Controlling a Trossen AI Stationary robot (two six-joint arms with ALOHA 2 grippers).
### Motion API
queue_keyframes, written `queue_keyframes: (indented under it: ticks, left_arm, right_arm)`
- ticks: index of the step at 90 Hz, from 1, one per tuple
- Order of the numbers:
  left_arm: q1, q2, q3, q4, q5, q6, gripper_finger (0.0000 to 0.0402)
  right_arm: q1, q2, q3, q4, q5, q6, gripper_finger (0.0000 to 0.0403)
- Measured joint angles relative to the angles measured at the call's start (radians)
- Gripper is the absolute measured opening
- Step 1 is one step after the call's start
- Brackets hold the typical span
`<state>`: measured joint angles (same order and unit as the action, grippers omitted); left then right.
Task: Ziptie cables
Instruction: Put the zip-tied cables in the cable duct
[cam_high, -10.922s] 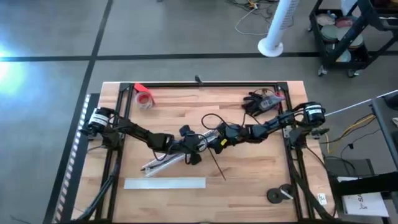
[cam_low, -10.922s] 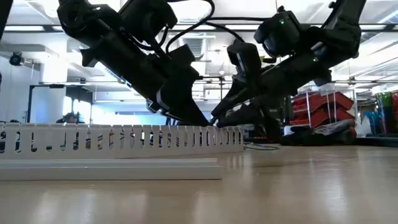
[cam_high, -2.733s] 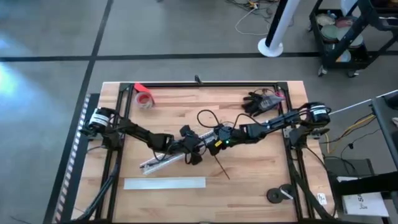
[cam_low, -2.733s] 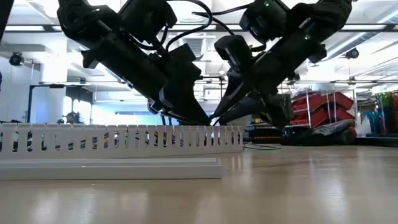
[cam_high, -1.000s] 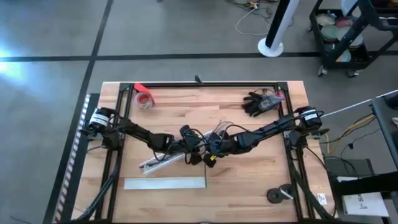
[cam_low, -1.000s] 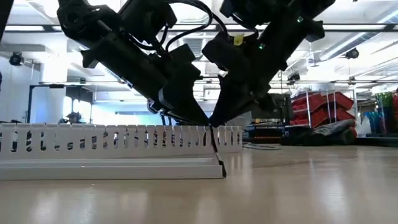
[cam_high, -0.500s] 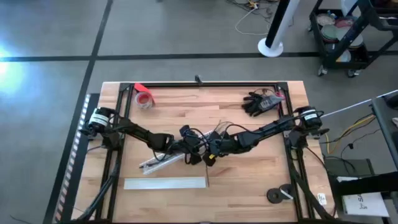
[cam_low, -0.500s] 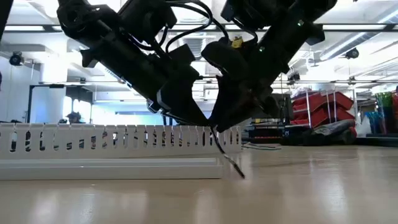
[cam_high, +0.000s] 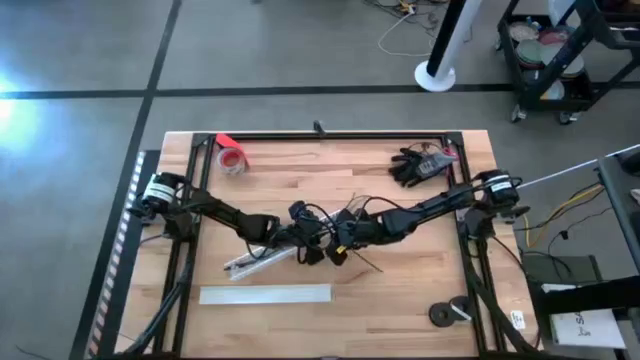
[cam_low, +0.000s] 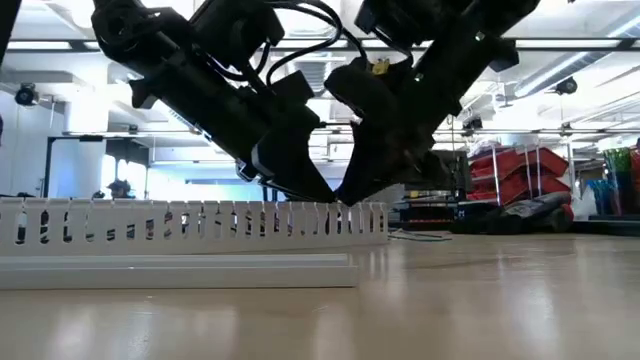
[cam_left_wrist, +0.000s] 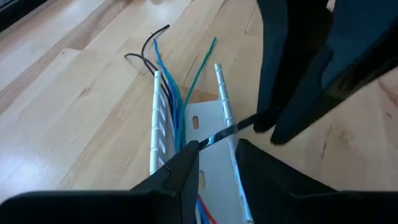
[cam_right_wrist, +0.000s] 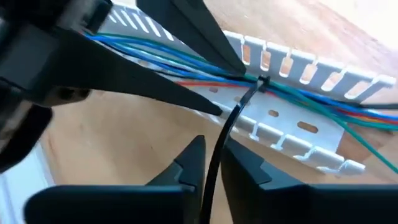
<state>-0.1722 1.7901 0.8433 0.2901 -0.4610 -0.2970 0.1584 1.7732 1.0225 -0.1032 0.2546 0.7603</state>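
A white slotted duct (cam_high: 255, 262) lies at the table's middle. In it run the blue, green and dark cables (cam_left_wrist: 177, 93), which stick out past its far end. A black zip tie (cam_right_wrist: 261, 82) is looped round the cables (cam_right_wrist: 311, 99). My left gripper (cam_left_wrist: 214, 152) stands over the duct with its fingers astride the bundle, a gap between them. My right gripper (cam_right_wrist: 214, 160) is close beside it on the right, shut on the tie's tail. Past it, the tail's free end (cam_high: 368, 264) points toward the near right. My left gripper has one fingertip (cam_left_wrist: 189, 149) against the cable bundle right beside the tie's head, slanting down from the left. The other finger stands apart, with the duct's floor showing between them. My right gripper pinches the tie's tail (cam_right_wrist: 219, 146) between its two fingers, a short way from the head. The fingers come slanting down from the table's right. The tail runs straight from the loop back between them.
A flat white strip (cam_high: 265, 294) lies near the front edge, parallel to it. A red tape roll (cam_high: 232, 158) sits at the far left and a black glove (cam_high: 415, 165) at the far right. Two dark round things (cam_high: 450, 312) lie at the near right.
My right gripper has turned a little over the duct while keeping its hold. The tie's free tail, which hung down to the table, has swung up and toward the right. My left gripper has stayed in place.
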Motion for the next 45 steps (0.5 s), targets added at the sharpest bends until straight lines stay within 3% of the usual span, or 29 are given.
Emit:
queue_keyframes:
  ticks: [11, 33, 45]
  left_arm:
    - [0.000, 0.000, 0.000, 0.000, 0.000, 0.000, 0.0098]
    - [0.000, 0.001, 0.000, 0.000, 0.000, 0.000, 0.0098]
    - [0.000, 0.001, 0.000, 0.000, 0.001, 0.000, 0.0098]
  right_arm:
    - [-0.012, -0.036, 0.000, -0.018, -0.020, -0.002, 0.0043]
    - [-0.033, -0.050, -0.010, -0.020, -0.101, 0.046, 0.0132]
    - [-0.036, -0.037, -0.013, -0.016, -0.105, 0.077, 0.0150]
